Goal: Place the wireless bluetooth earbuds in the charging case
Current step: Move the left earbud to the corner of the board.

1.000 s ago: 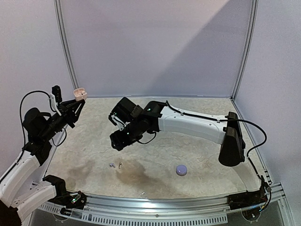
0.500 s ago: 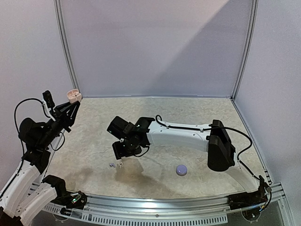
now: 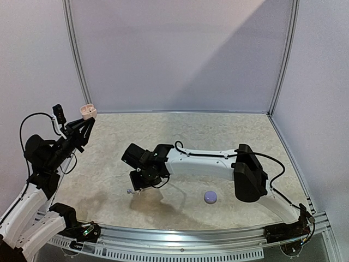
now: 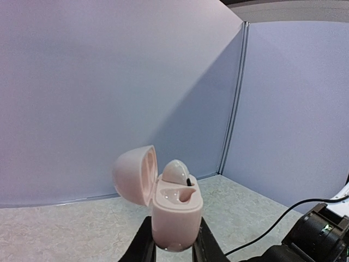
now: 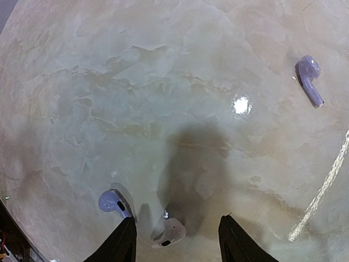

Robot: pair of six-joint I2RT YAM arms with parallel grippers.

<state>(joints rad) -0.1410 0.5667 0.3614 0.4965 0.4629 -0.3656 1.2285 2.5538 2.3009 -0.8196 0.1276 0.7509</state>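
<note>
My left gripper point(image 4: 174, 246) is shut on the charging case point(image 4: 175, 213), a pale pinkish case held upright in the air at the far left point(image 3: 87, 111). Its lid point(image 4: 133, 174) is hinged open, and one earbud point(image 4: 177, 173) sits in a socket. My right gripper point(image 5: 177, 243) is down at the tabletop, front left point(image 3: 135, 188). It is open, and a whitish earbud point(image 5: 170, 232) lies between its fingers, touching neither. A lavender earbud point(image 5: 113, 203) lies just outside the left finger point(image 5: 122, 243). Another lavender earbud point(image 5: 308, 79) lies farther off.
A small round lavender pebble-like object point(image 3: 210, 197) rests on the marbled table point(image 3: 229, 136) to the right of my right gripper. Pale walls close in the back and sides. The right arm point(image 3: 207, 161) stretches across the table's middle.
My right arm has moved almost straight down until its gripper is over the earbuds, and its jaws have narrowed. The left arm drew back slightly, still holding the case.
</note>
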